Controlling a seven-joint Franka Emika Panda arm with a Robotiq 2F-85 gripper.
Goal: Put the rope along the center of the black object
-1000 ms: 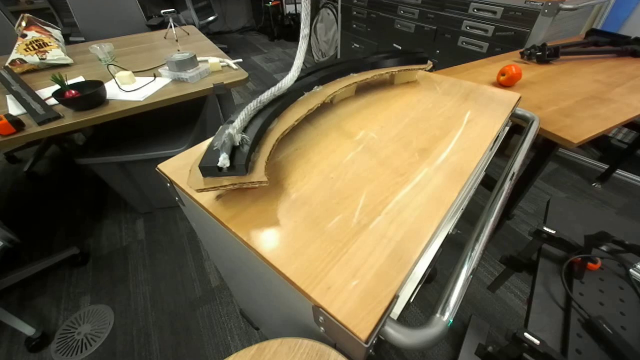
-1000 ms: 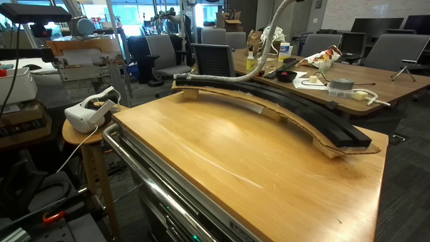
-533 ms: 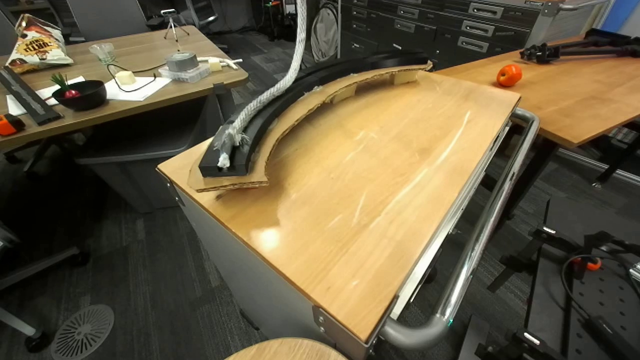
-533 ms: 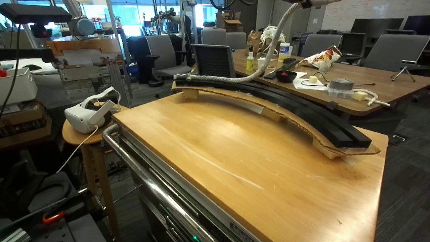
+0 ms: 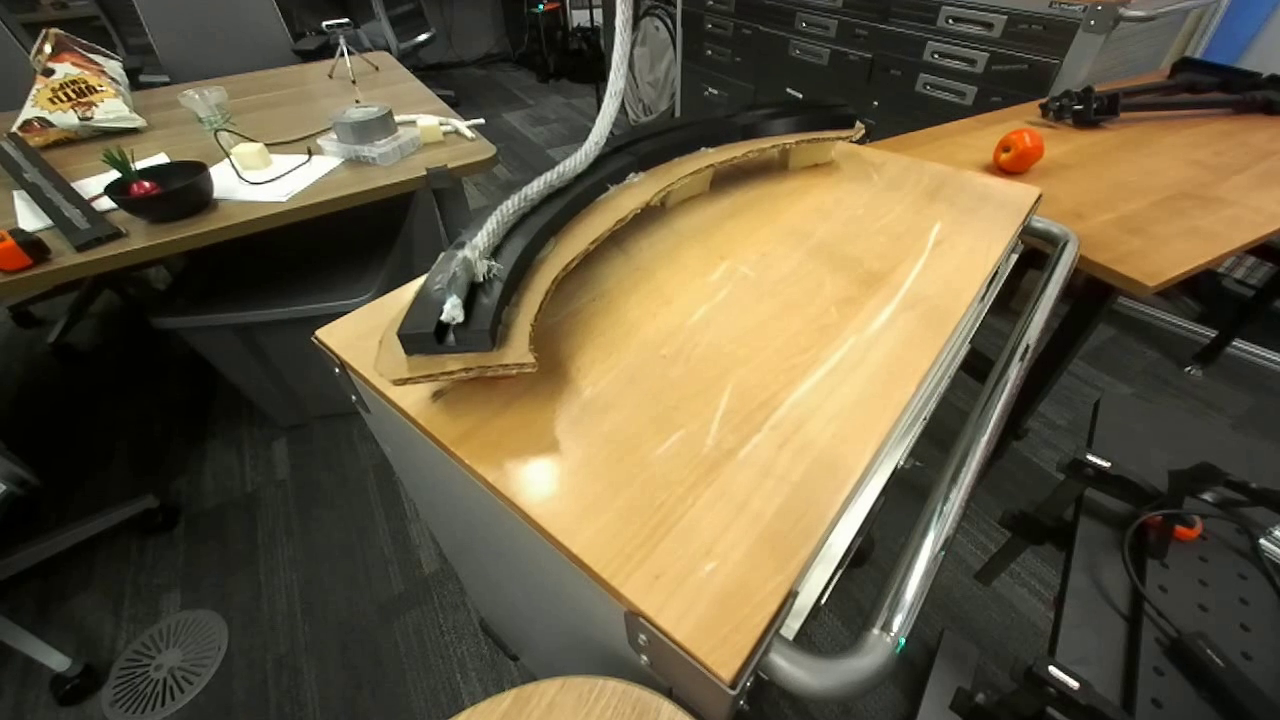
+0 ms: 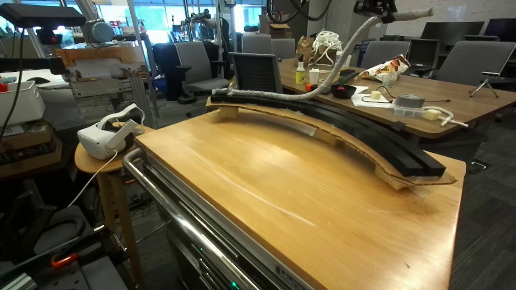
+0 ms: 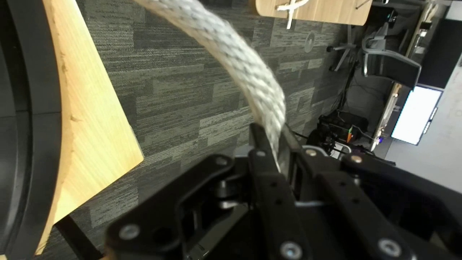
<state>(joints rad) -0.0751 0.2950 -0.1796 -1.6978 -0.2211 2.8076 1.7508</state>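
Observation:
The rope (image 5: 552,180) is thick and silvery-grey. In both exterior views its taped end lies along the near or far end of the black arc track (image 6: 371,131), over the groove; whether it sits inside the groove is unclear. The rope (image 6: 278,96) then curves up off the track to my gripper (image 6: 387,16), high above the table behind the track. A short free end sticks out past the fingers. In the wrist view the rope (image 7: 234,50) runs between the fingertips of my gripper (image 7: 272,133), shut on it; the track (image 7: 45,94) shows at left.
The track stands on a cardboard base (image 5: 600,225) with small blocks on a wooden cart top (image 5: 720,350). A chrome rail (image 5: 950,520) runs along the cart's side. Another table (image 6: 451,96) behind holds a bowl (image 6: 342,91), tape and a chip bag.
My gripper has come down into an exterior view, with the raised rope swinging to the right there. The rope's taped end has slid back slightly from the track's end.

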